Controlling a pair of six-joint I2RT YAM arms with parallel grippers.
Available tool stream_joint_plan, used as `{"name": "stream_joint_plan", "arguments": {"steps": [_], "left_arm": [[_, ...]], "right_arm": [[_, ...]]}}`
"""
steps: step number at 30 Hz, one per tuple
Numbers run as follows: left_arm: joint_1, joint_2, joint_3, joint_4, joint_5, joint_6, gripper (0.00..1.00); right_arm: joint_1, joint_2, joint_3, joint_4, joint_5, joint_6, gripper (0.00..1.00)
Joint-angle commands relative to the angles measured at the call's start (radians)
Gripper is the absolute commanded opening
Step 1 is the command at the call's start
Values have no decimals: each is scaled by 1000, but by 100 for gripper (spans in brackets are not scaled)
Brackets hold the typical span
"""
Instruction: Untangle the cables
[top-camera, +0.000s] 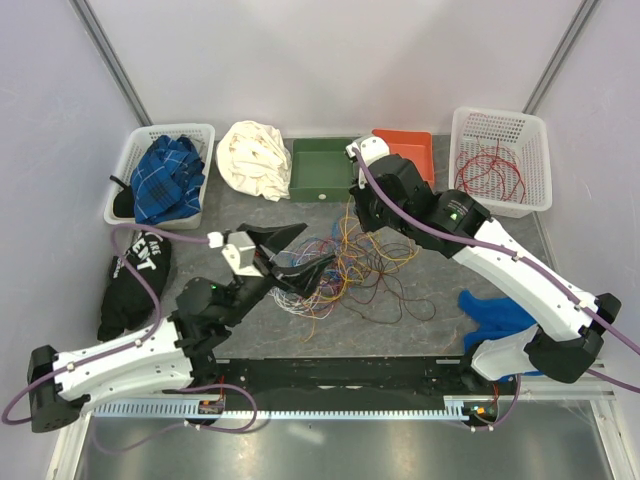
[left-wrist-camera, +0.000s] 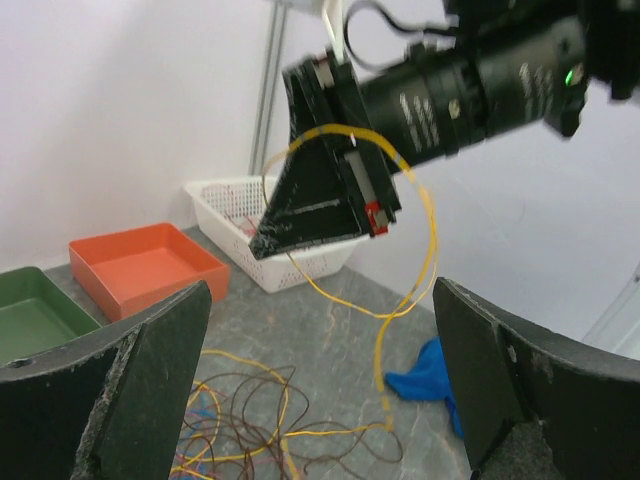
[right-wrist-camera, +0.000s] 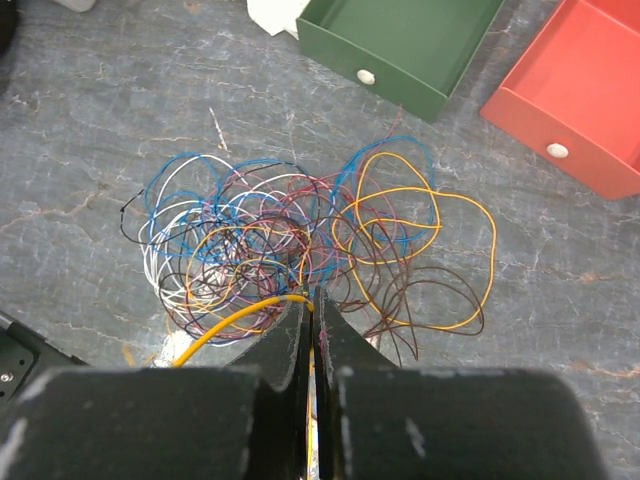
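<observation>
A tangle of thin coloured cables lies on the grey table in the middle. It also shows in the right wrist view. My right gripper hangs above the tangle and is shut on a yellow cable. In the left wrist view that yellow cable loops from the right gripper down to the table. My left gripper is open and empty beside the tangle's left side; its wide-apart fingers frame the left wrist view.
At the back stand a green tray, an orange tray, a white basket with red cables, a white cloth and a basket of blue plaid cloth. A black garment lies left, a blue cloth right.
</observation>
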Motion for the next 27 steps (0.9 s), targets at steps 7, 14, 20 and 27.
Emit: {"name": "stream_joint_plan", "arguments": {"steps": [7,14,20,27], "left_arm": [[1,132,80,122,76,59,100],[1,156,112,117,115,73,100],[1,262,156,113,151,96,97],[7,310,198,76,73,127,12]], "right_arm": [[10,-44,10,27,-14,15,0],[13,-52,-4,40,-29,17,0],[26,-58,-13,50,-41,24,0],[39,-104,-36,52,-31,29,0]]}}
